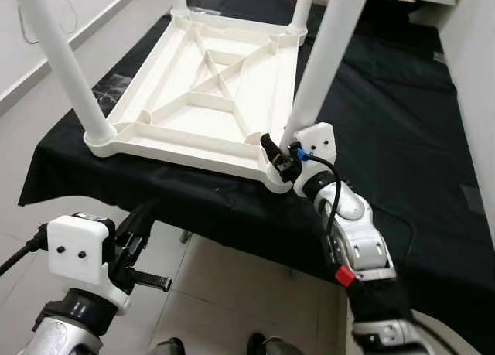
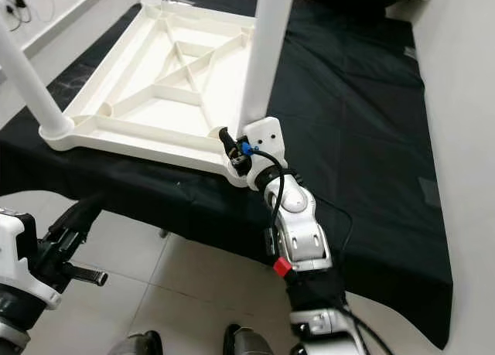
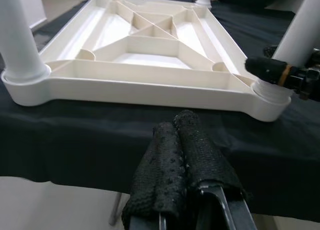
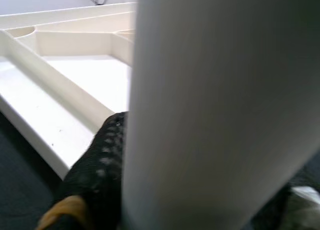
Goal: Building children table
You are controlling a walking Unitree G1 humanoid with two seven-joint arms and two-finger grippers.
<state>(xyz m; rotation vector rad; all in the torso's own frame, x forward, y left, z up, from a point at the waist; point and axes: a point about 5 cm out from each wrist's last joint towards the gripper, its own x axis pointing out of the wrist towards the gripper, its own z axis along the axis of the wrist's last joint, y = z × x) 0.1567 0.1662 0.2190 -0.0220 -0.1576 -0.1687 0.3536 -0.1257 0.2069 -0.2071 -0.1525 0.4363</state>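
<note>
A white plastic children's table (image 1: 203, 100) lies upside down on a black cloth, its ribbed underside facing up. White legs stand in its corners: the near left leg (image 1: 66, 61), the near right leg (image 1: 319, 73) and two at the far end. My right gripper (image 1: 282, 158) is shut on the base of the near right leg, where it meets the corner socket; one black finger (image 3: 267, 67) crosses in front of the leg. My left gripper (image 3: 182, 155) is shut on nothing. It hangs low in front of the cloth's near edge, pointing at the table's near short side.
The black cloth (image 1: 402, 115) covers a low surface and stretches far to the right of the table. Pale floor tiles (image 1: 232, 293) lie in front, with my feet (image 1: 259, 343) at the bottom edge. A white wall (image 1: 476, 69) rises at the right.
</note>
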